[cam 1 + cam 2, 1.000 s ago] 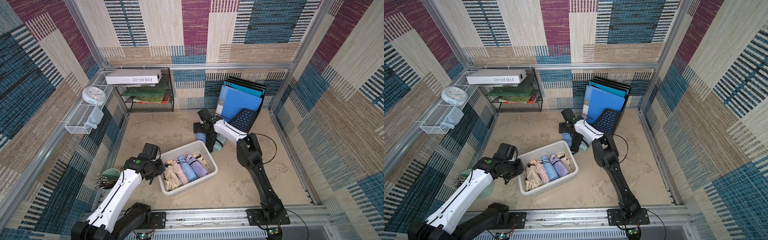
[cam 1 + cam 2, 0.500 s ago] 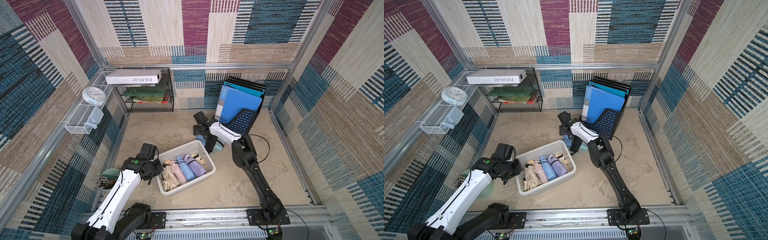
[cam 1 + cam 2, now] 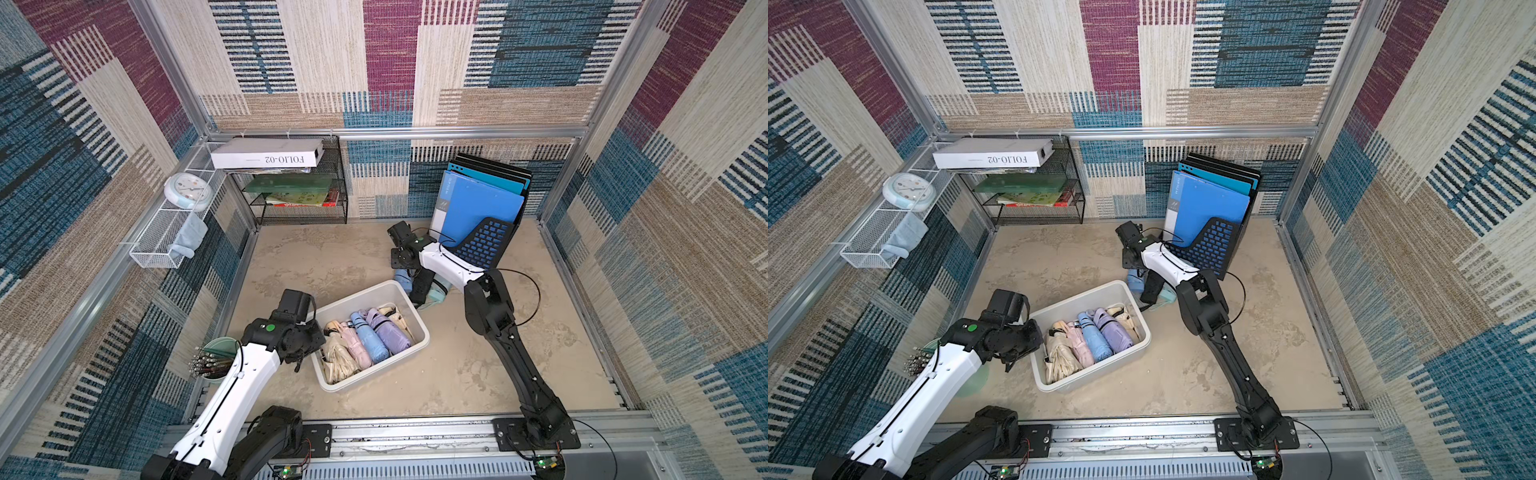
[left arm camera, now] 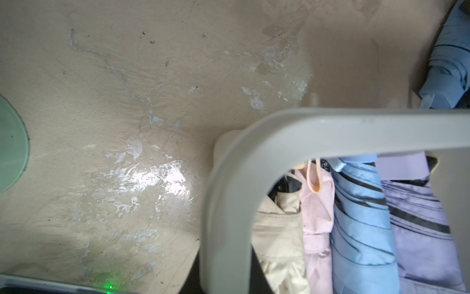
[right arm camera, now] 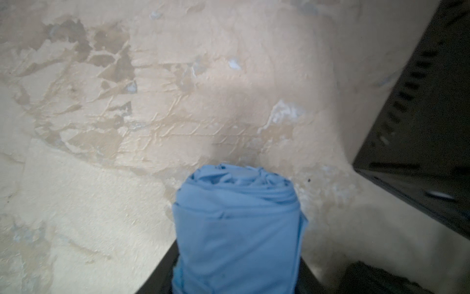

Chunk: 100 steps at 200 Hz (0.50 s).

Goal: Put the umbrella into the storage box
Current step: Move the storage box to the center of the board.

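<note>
Beige scuffed floor [image 3: 332, 257]. Left gripper [image 3: 309, 353] clamped tight on storage box [image 3: 374, 372] rim. Right gripper [image 3: 411, 290] jaws straddle blue umbrella [image 5: 236, 229]; firm grip: cannot tell

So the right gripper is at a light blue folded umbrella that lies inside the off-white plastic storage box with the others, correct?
Not quite. The light blue folded umbrella at the right gripper lies outside the off-white plastic storage box, on the beige tabletop beside the box's far end. A top view shows this. The rest of the statement holds.
</note>
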Motion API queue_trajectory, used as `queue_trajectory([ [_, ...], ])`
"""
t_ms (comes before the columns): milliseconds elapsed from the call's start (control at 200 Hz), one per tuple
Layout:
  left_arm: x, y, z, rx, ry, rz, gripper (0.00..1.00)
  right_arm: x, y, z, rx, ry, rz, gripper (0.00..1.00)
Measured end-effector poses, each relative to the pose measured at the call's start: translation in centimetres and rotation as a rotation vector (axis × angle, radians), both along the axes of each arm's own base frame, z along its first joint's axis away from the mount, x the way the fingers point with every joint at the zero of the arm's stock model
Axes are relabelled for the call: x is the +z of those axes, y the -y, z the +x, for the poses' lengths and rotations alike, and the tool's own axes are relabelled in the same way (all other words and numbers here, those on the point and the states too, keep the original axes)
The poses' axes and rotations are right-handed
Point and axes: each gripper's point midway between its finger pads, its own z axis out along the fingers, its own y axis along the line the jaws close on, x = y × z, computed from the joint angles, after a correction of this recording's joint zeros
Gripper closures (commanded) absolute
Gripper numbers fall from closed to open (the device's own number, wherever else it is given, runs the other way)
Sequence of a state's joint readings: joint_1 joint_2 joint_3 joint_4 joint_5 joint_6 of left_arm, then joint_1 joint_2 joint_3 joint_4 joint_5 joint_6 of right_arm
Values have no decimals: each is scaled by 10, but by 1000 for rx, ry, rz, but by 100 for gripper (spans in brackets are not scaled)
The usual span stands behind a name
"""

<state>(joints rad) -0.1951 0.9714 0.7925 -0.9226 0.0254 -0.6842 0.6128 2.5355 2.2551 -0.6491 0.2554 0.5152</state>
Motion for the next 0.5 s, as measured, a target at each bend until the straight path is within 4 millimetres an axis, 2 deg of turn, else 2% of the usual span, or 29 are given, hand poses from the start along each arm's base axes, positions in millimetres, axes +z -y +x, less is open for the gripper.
queue_trajectory([
  [85, 1, 0, 0, 1, 3, -1, 100, 18, 3, 2, -14, 27, 3, 58],
  [250, 1, 0, 0, 1, 7, -5, 100, 76, 10, 4, -47, 120, 32, 60],
  [501, 1, 3, 6, -12, 8, -5, 100, 143, 25, 0, -84, 228, 50, 61],
])
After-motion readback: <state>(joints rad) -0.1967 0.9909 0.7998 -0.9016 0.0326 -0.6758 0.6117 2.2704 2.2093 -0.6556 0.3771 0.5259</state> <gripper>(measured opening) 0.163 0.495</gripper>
